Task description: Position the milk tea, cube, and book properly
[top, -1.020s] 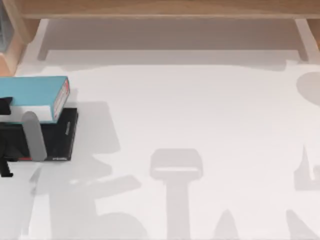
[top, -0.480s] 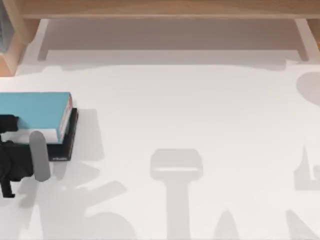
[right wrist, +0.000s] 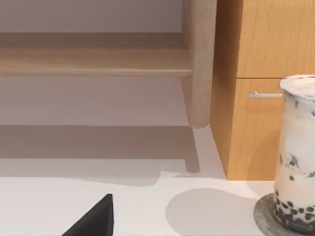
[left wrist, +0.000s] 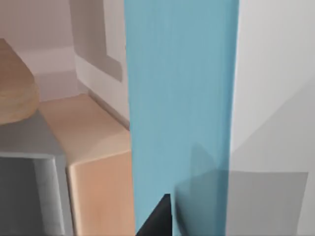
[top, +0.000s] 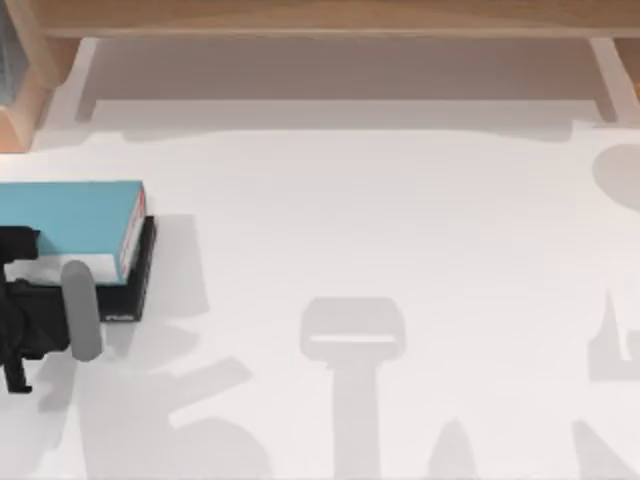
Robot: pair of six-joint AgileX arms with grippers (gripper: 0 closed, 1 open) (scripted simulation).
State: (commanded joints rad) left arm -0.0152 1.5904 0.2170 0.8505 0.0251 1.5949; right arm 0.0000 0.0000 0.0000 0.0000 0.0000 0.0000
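The teal-blue book lies flat on a thin black book at the table's left edge. My left gripper is shut on the teal book's near side, one grey finger running down across its white page edge. The left wrist view has the teal cover close up. The milk tea, a clear cup with dark pearls, stands on a round grey coaster in the right wrist view, to the side of my right gripper. The cube is out of view.
A wooden shelf runs along the back of the white table. A wooden post and a cabinet with a drawer handle stand behind the milk tea. A wooden box sits beside the books.
My left gripper has lowered the teal book, which was tilted above the black book, until it rests flat on it. In the last half second it barely moved.
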